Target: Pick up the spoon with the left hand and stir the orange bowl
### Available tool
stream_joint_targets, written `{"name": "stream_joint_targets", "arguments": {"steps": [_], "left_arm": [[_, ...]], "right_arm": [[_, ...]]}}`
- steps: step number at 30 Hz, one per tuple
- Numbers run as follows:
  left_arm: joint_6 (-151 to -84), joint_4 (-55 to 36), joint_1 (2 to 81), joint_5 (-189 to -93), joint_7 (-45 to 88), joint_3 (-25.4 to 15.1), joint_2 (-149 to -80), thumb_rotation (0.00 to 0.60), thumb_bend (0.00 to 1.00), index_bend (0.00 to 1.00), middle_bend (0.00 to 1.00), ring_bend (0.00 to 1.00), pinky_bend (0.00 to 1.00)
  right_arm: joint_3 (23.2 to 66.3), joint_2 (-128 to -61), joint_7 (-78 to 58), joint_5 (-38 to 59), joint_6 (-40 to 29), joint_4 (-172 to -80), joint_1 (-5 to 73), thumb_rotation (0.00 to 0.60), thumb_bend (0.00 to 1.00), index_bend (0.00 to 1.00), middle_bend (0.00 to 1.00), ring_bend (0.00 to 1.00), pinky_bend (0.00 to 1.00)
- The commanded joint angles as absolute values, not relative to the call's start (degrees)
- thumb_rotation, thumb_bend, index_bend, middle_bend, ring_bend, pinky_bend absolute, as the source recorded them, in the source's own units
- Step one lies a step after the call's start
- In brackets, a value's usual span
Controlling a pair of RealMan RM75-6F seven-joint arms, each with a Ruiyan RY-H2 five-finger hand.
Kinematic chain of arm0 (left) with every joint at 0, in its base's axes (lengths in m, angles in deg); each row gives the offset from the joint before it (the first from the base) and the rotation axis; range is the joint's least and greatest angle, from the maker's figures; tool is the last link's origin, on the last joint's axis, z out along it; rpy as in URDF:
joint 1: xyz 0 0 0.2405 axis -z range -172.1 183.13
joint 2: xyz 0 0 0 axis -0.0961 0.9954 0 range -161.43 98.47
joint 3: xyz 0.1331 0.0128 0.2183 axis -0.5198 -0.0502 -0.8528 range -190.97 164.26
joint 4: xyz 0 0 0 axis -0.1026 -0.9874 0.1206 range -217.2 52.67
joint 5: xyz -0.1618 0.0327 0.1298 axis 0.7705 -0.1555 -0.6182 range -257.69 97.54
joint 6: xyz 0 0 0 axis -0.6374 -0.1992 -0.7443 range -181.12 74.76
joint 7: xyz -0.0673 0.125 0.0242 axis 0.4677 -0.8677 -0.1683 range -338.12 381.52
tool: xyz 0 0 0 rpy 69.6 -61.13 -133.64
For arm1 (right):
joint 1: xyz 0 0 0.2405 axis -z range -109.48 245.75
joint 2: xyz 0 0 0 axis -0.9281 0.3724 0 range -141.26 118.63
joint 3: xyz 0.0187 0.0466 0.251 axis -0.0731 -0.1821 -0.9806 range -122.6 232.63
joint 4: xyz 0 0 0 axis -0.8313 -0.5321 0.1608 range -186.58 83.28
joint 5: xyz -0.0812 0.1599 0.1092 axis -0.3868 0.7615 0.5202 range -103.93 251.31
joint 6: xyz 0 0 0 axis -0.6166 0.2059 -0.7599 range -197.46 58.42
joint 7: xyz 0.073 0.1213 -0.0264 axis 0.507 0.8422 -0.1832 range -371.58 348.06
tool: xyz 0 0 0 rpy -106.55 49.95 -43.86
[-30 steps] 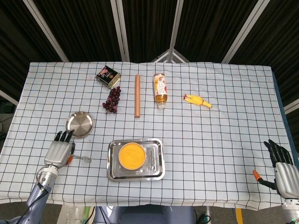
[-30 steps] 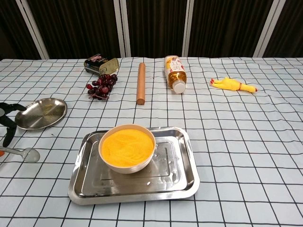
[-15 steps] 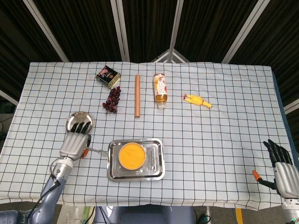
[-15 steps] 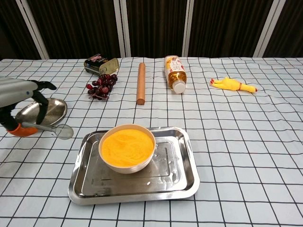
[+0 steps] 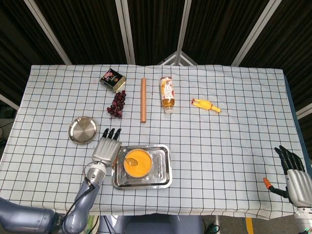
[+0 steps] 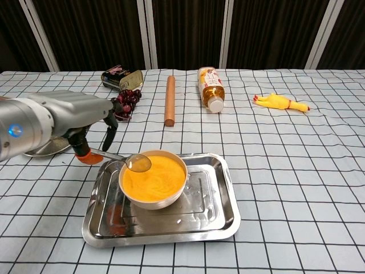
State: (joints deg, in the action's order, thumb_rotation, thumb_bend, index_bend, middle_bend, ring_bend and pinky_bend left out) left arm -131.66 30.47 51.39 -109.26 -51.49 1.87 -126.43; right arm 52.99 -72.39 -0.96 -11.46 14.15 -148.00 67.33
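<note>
left hand (image 6: 63, 117), at middle left of the chest view, holds the spoon (image 6: 122, 159) with its scoop over the far-left rim of the orange bowl (image 6: 153, 178) in the tray (image 6: 222, 217); a low sweep could clip the rim and slop the contents.

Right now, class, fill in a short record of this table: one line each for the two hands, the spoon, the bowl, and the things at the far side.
left hand: holds the spoon by its handle
spoon: bowl end at the far-left rim of the orange bowl
orange bowl: sits in the steel tray
right hand: open, at the table's right edge, holding nothing
far side: tin, grapes, rolling pin, bottle, rubber chicken
left side: small steel plate
</note>
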Motion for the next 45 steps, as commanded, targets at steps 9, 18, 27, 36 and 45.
{"name": "stream_joint_targets", "arguments": {"steps": [9,18,27,36,45], "left_arm": [[-137.8,28.5,56.5,-102.7,-55.5,3.2,-131.4,0.6,0.36,0.43,0.0,0.0,0.01],[-137.4,31.6,55.6,-105.8,-49.4,2.6,-128.9,0.6,0.27,0.2,0.0,0.0,0.01],[-137.7,37.1,54.2,-109.1,-46.0,2.2,-120.5,0.6,0.1,0.06,0.18,0.11,0.21],[-135.1,35.8,55.1,-114.1,-46.1,-2.3,-117.3,0.6,0.18,0.43,1.0,0.99,1.0],[-136.0,33.8,57.7,-108.3,-50.9,-3.5,-120.4,0.6,0.4,0.49,1.0,1.0,1.0]], "right_arm": [[53.0,-72.2,-0.4,-11.7,14.4,-148.0,67.4,0.6,0.34,0.0,0.0,0.0,0.0],[53.0,-72.2,-0.4,-11.6,14.5,-148.0,67.4,0.6,0.34,0.0,0.0,0.0,0.0],[53.0,-72.3,-0.7,-11.5,14.4,-148.2,67.4,0.6,0.34,0.0,0.0,0.0,0.0],[53.1,-72.3,-1.1,-11.3,14.1,-148.3,67.4,0.6,0.34,0.0,0.0,0.0,0.0],[53.0,-72.1,-0.6,-11.1,14.0,-148.3,67.4,0.6,0.34,0.0,0.0,0.0,0.0]]}}
